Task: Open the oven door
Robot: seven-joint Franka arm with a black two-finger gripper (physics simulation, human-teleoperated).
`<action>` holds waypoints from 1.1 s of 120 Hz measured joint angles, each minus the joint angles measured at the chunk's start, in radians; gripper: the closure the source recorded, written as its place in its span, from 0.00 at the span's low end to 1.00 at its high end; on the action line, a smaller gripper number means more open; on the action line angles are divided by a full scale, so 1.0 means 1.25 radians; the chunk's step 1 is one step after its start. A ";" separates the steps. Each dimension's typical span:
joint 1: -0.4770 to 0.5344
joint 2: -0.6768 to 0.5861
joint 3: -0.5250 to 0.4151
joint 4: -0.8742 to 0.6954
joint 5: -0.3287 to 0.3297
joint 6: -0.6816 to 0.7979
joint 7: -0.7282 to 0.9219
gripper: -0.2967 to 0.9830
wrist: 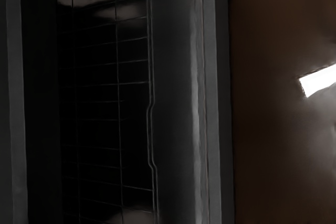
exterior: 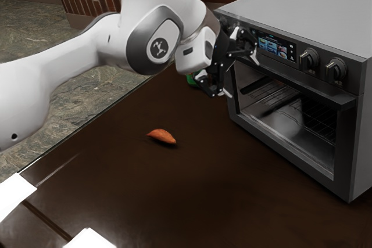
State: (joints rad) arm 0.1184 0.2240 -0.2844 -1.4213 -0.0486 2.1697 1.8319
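One oven [exterior: 302, 13], wire racking [wrist: 118, 83] inside.

In the exterior view, the scene is covered from the arm's [exterior: 75, 59] side at moderate range, with the camera raised and angled down across the table [exterior: 116, 184] toward the oven [exterior: 308, 4]. In the wrist view, the oven front [wrist: 212, 103] is faced at close range, with the camera rolled sideways. The oven front, wire rack [wrist: 118, 83] and part of the table are shared by both views.
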 joint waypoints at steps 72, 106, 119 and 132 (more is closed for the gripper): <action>-0.003 -0.893 0.101 -0.510 -0.072 -0.072 0.027 0.30; 0.106 -0.124 0.215 0.439 0.018 -0.638 -0.425 0.24; 0.090 -0.064 0.198 0.268 0.023 -0.673 -0.596 0.24; 0.066 -0.057 0.193 0.194 0.027 -0.681 -0.739 0.23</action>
State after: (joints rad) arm 0.2014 0.1523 -0.0429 -1.1792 -0.0155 1.3188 0.9085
